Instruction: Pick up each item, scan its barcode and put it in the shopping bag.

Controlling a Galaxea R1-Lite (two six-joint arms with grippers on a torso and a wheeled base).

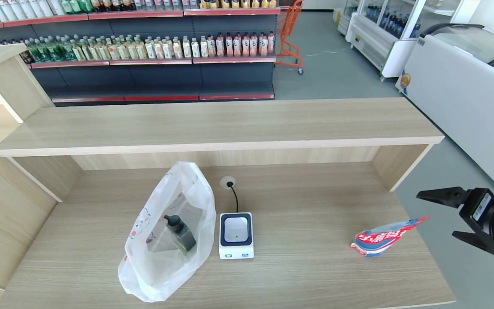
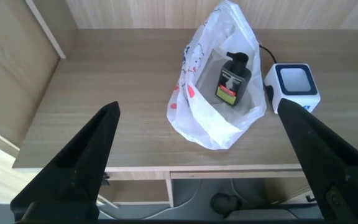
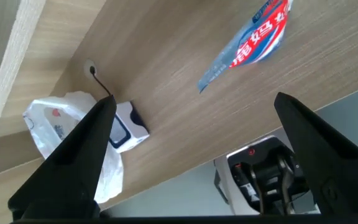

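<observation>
Time to grab the pouch [image 1: 384, 238], with the right gripper [image 1: 435, 214] wide apart and empty beside it. Must drop lower, pinch it, then scan.

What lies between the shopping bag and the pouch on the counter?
The scanner, close beside the bag. From it to the pouch the counter is bare wood. The head view shows this.
</observation>
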